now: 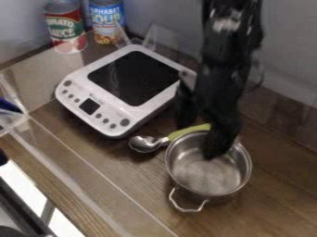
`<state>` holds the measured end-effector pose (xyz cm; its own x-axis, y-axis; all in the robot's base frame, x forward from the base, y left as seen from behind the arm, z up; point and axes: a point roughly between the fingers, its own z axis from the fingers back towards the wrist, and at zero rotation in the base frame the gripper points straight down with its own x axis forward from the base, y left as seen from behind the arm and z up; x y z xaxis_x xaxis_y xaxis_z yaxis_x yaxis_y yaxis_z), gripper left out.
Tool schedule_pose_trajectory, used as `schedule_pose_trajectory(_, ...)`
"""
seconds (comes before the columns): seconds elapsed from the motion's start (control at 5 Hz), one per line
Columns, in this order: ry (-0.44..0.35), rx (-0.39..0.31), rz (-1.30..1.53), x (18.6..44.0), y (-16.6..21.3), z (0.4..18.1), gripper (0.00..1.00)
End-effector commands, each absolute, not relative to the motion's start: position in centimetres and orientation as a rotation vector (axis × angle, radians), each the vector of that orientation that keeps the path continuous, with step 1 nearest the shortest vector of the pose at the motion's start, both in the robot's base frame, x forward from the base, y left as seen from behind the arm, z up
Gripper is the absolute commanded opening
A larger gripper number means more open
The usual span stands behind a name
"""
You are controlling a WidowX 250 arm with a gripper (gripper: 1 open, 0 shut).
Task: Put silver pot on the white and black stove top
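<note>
Two cans stand at the far left of the dark wooden surface [74, 180], against the wall. The left can [63, 25] has a red label with two lines of white lettering that seem to read "TOMATO" above "SAUCE". The can beside it [107, 20] carries a blue and white label whose top word looks like "ALPHABET", with "SOUP" below it, though the print is soft.

Just near of the cans sits the white and black stove top [121, 85], turned at an angle, its black glass bare and a panel of small dark buttons along its near left edge; no writing on the panel can be made out.

Right of the stove's near corner lies a metal spoon [158, 141] with a green handle, its bowl on the surface and its handle running right toward the pot's far rim.

The silver pot [207, 168] stands on the surface near and right of the stove, apart from it, with one loop handle facing the near edge.

The black arm [227, 56] comes down from the top right, nearly upright. Its tool [210, 141] points straight down at the pot's far rim, fingers spread wide and holding nothing. One finger [223, 141] reaches down inside the pot; whether it touches the wall cannot be told.
</note>
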<state>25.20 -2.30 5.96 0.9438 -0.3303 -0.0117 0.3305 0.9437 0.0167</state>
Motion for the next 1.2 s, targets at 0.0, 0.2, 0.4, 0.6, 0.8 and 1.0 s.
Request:
schedule_pose_trajectory(0.0,-0.041,0.04,-0.415,25.2,-2.2,4.7,1.0)
schedule_pose_trajectory(0.2,-0.047,0.053,-0.478,25.2,-1.9,4.1,1.0)
schedule_pose_trajectory(0.4,-0.052,0.057,-0.509,25.2,-1.6,4.1,1.0)
schedule_pose_trajectory(0.6,-0.057,0.061,-0.517,25.2,-1.4,4.2,1.0)
schedule_pose_trajectory(0.8,-0.063,0.063,-0.522,25.3,-1.2,4.4,1.0)
schedule_pose_trajectory(1.0,-0.069,0.064,-0.526,25.4,-1.1,4.5,1.0)
